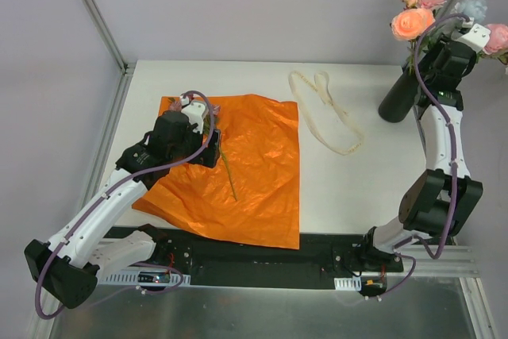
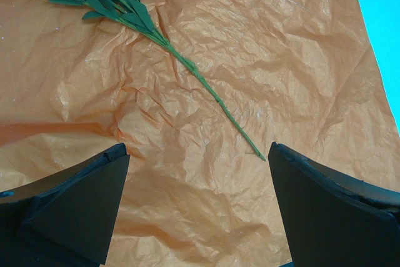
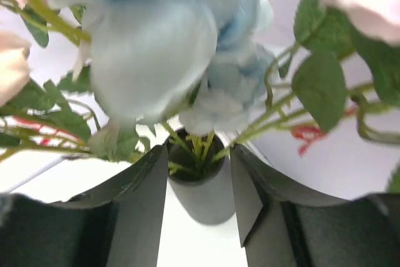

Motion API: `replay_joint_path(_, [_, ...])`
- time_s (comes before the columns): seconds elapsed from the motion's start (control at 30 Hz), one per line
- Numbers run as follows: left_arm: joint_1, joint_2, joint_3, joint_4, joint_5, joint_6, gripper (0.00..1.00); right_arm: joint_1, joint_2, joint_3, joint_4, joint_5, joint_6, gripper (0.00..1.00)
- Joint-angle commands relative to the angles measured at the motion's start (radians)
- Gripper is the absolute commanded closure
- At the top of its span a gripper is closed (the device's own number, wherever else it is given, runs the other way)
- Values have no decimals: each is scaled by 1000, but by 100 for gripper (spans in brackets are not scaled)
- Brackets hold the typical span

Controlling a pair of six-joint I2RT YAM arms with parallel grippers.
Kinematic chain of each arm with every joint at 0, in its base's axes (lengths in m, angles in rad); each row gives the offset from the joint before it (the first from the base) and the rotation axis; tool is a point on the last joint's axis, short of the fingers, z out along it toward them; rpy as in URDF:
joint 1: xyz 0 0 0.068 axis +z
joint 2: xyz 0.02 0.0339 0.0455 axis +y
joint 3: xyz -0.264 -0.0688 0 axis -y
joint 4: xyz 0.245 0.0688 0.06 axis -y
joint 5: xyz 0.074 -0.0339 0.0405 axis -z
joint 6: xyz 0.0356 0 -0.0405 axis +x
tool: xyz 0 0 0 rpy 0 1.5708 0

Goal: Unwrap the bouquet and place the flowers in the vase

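Note:
The bouquet's orange paper [image 1: 258, 180] lies spread flat on the table. One flower stem [image 1: 228, 172] rests on it, its bloom mostly hidden under my left arm. My left gripper [image 1: 210, 147] hovers over the paper, open and empty. In the left wrist view the green stem [image 2: 209, 89] runs between the wide-apart fingers toward the left gripper [image 2: 197, 176]. The dark vase [image 1: 399, 97] stands at the back right holding the flowers [image 1: 413, 23]. My right gripper [image 3: 199, 154] is open above the vase [image 3: 203, 198], one finger on each side of its mouth, below a pale blue bloom [image 3: 156, 42].
A cream ribbon [image 1: 325, 113] lies loose on the white table between the paper and the vase. Metal frame posts stand at the back corners. The paper [image 2: 269, 48] is crinkled, and its right edge meets bare table [image 2: 384, 4].

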Motion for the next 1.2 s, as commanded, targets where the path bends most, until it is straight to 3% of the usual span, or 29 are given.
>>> replay_joint_path(0.0, [-8, -13, 2, 6, 17, -37, 1, 8, -98, 44, -202, -19, 142, 49])
replay_joint_path(0.2, [-6, 0, -1, 3, -36, -99, 1, 36, -178, 26, -383, -91, 263, 47])
replay_joint_path(0.33, [-6, 33, 27, -29, -108, -212, 8, 56, -247, 0, -489, -145, 331, 48])
replay_joint_path(0.5, [-3, 99, 57, -54, -191, -382, 19, 121, -392, -149, -469, -206, 334, 50])
replay_joint_path(0.73, [26, 282, 114, -60, -165, -576, 32, 255, -537, -302, -471, -251, 389, 52])
replay_joint_path(0.93, [27, 489, 191, -33, -174, -631, 41, 408, -635, -396, -430, -249, 455, 55])
replay_joint_path(1.17, [41, 665, 278, -6, -233, -665, 52, 477, -696, -407, -445, -254, 468, 55])
